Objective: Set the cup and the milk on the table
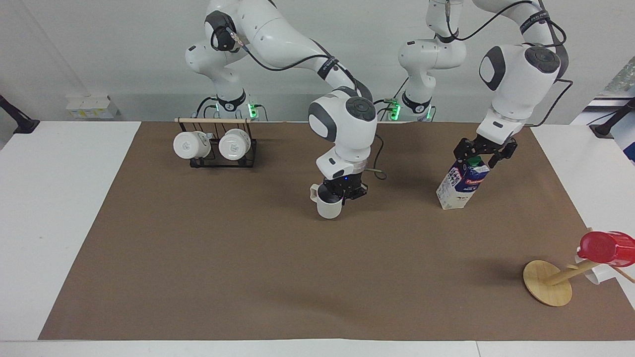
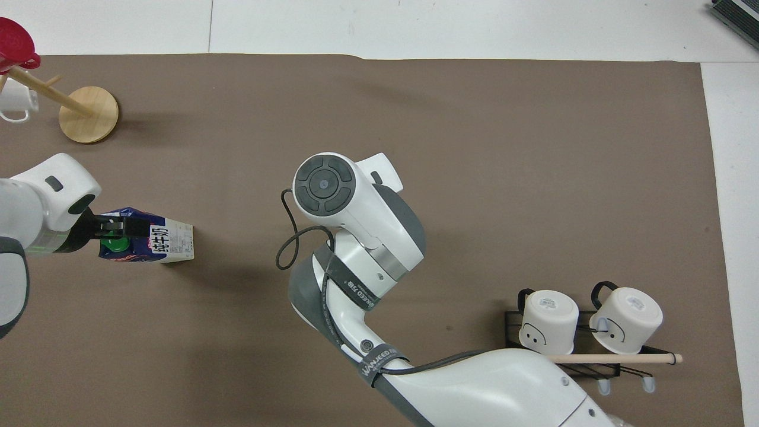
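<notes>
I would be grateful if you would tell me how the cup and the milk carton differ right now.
The cup is short, round and off-white; the milk carton is tall, boxy, blue and white with a green cap.
The cup is gripped at its rim by the shut right claw; the milk carton stands on the brown sheet with the open left claw around its top.
Both are upright.

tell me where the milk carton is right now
The milk carton stands on the brown sheet toward the left arm's end of the table, with the open left gripper around its green cap.
</notes>
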Available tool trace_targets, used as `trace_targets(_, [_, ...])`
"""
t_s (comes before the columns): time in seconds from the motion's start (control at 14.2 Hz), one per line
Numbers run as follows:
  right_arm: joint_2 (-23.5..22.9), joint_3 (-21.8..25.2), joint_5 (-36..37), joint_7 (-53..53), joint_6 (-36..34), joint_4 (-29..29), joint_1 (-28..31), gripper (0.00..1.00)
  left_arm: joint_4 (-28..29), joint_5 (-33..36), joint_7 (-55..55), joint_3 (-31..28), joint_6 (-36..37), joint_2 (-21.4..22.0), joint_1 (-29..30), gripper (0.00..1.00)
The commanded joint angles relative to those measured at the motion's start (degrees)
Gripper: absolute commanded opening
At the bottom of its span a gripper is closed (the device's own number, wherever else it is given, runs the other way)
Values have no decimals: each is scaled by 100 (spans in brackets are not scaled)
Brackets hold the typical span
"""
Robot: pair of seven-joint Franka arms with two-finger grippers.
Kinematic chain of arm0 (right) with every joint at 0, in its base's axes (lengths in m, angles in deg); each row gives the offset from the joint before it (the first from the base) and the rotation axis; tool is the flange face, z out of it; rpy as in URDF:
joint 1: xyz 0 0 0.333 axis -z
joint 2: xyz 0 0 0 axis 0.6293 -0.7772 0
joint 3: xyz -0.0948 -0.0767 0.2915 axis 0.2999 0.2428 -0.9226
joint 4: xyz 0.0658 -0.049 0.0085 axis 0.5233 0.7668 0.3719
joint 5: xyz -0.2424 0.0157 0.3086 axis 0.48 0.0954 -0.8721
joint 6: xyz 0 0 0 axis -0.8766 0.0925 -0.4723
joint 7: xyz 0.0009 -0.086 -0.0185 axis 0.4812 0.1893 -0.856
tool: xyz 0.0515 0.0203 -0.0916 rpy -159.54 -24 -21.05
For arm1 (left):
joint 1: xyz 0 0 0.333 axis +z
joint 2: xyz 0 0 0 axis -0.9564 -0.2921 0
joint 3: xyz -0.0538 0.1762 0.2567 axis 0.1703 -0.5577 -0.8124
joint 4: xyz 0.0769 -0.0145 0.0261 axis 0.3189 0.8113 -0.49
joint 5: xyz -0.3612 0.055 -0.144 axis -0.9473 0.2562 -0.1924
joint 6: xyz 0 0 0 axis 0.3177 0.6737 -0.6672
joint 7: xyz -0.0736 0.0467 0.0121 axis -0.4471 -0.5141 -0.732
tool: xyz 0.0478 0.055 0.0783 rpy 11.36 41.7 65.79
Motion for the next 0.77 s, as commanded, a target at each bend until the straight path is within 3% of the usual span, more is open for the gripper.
trace_targets(0.0, [-57, -19, -43, 144, 174, -43, -3, 0, 104, 31, 49, -74, -274, -109, -103, 100])
trace_targets(0.21, [-14, -28, -271, 144, 498, 290, 15, 0, 104, 31, 49, -74, -240, -110, -103, 99])
trace_targets(0.28, [4, -28, -272, 135, 560, 352, 15, 1, 104, 31, 41, -74, -231, -110, -103, 91])
trace_targets(0.42, [4, -28, -272, 127, 526, 327, 41, 44, 104, 31, 41, -74, -222, -110, -85, 78])
trace_targets(0.49, [13, -28, -272, 127, 500, 318, 41, 49, 104, 31, 32, -74, -222, -110, -85, 74])
trace_targets(0.56, [13, -28, -280, 135, 482, 318, 15, 62, 104, 31, 41, -74, -213, -110, -85, 71])
trace_targets(0.7, [22, -28, -228, 153, 316, 231, -3, 100, 96, 31, 41, -74, -204, -110, -94, 63])
